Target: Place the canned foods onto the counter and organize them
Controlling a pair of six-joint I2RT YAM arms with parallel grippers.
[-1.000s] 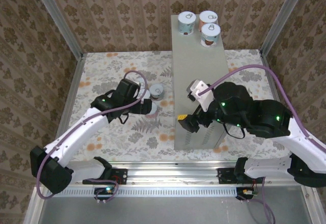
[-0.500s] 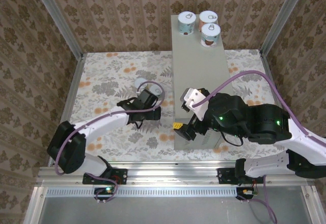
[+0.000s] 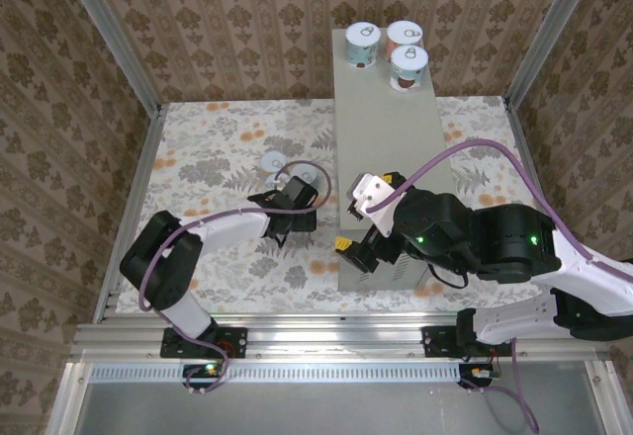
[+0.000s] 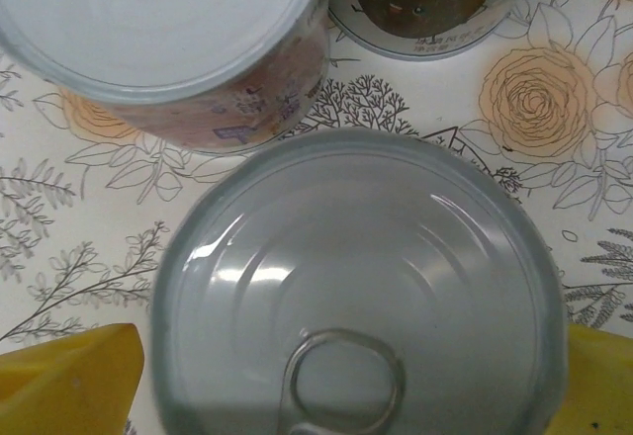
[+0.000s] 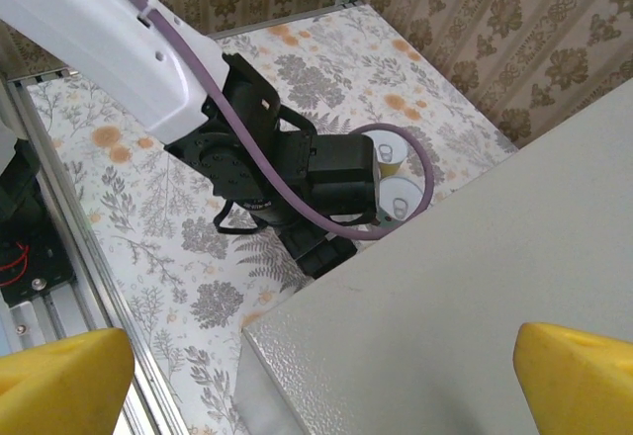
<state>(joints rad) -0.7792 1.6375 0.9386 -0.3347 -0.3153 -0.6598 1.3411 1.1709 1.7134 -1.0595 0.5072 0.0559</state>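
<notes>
Left wrist close-up: can (image 4: 351, 287) inside wide-spread left gripper (image 4: 346, 386); right gripper (image 5: 318, 376) agape, empty.

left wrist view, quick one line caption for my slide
Left end effector straddles a pull-tab can on the floral surface, pinkish can and teal can standing just beyond.

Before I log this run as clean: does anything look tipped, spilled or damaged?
Nothing stands out. Three paper-labelled tins stand upright at the far end of the light-grey metal counter. The silver-lidded tins on the floral floor are upright too, lids intact, with no spill.
</notes>
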